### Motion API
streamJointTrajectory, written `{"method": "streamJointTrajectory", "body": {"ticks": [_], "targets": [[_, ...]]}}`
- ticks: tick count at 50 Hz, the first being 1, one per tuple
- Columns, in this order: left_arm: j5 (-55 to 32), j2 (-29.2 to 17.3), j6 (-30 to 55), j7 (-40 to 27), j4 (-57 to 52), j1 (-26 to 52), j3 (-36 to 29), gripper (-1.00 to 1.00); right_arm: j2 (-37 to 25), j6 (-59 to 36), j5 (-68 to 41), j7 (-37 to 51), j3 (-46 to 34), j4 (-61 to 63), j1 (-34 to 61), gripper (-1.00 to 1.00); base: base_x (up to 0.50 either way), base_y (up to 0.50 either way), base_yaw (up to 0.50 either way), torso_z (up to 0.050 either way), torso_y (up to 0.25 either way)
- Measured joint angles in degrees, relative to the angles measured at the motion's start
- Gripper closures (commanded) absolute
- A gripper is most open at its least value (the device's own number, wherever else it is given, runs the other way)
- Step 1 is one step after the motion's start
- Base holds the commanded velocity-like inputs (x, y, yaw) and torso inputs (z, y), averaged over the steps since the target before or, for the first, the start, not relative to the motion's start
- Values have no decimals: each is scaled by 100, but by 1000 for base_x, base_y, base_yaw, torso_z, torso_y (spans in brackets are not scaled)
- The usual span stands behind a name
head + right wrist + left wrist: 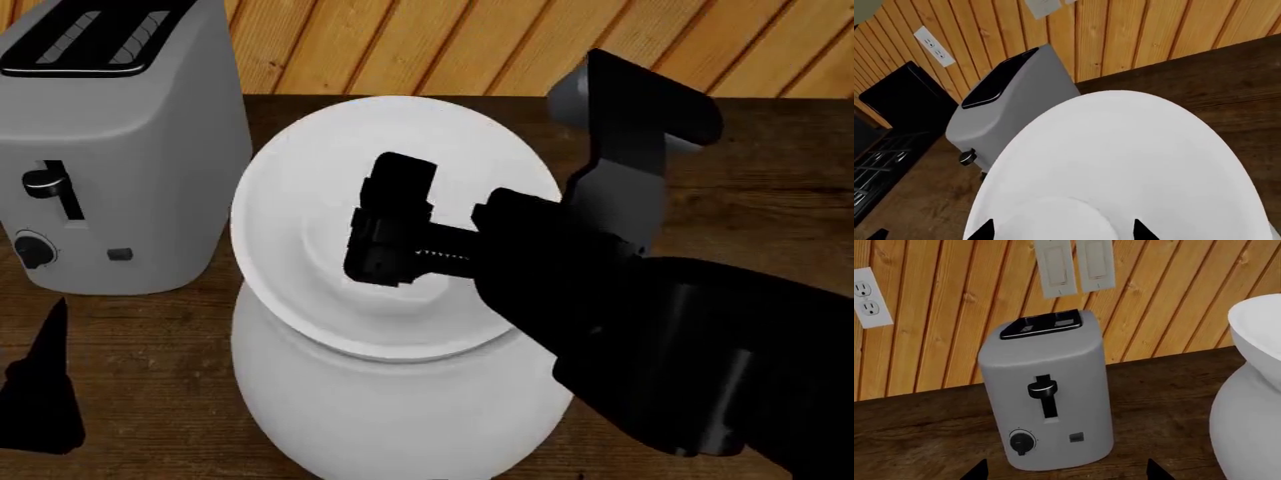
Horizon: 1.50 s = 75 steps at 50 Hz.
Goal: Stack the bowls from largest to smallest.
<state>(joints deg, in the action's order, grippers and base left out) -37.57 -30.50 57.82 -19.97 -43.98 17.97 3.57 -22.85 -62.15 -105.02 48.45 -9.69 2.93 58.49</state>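
No text, brand or number can be read anywhere. The toaster (1047, 390) carries a small grey square badge (1077, 438) low on its front, just beside its dial (1021, 441), but it is too small and blurred to make out. The wall plates behind the toaster, an outlet (869, 297) and two switches (1075, 265), are unmarked.

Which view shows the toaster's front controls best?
The left wrist view: the toaster faces it squarely, with lever, dial and slots all visible. The head view cuts it off at the left edge; the right wrist view shows mostly its top and side.
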Motion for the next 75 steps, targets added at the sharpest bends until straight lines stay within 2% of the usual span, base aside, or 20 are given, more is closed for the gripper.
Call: {"method": "streamJointTrajectory", "body": {"ticks": [31, 38, 46, 58, 65, 75], "targets": [[-38, -17, -43, -42, 32, 42, -82, -100, -192, 129, -159, 241, 133, 449, 386, -100, 0, 0, 0, 0, 0], [-222, -57, 109, -97, -71, 128, 89, -100, -418, 222, 61, 222, 345, 824, 349, -100, 0, 0, 0, 0, 0], [-469, -106, 386, -194, -169, 337, 244, -100, -984, 294, 635, 30, 739, 1512, -87, -100, 0, 0, 0, 0, 0], [-1379, -42, 1672, -671, -118, 1749, 541, -100, -1857, 225, 1096, -78, 1169, 1937, -183, -100, 0, 0, 0, 0, 0], [-1959, -69, 2391, -921, 116, 2804, 520, -100, -2229, 56, 1184, -102, 1155, 1755, 249, -100, 0, 0, 0, 0, 0], [-2714, -186, 2863, -1326, 730, 4203, 256, -100, -2512, -311, 1448, -270, 785, 1334, 1138, -100, 0, 0, 0, 0, 0]]}}
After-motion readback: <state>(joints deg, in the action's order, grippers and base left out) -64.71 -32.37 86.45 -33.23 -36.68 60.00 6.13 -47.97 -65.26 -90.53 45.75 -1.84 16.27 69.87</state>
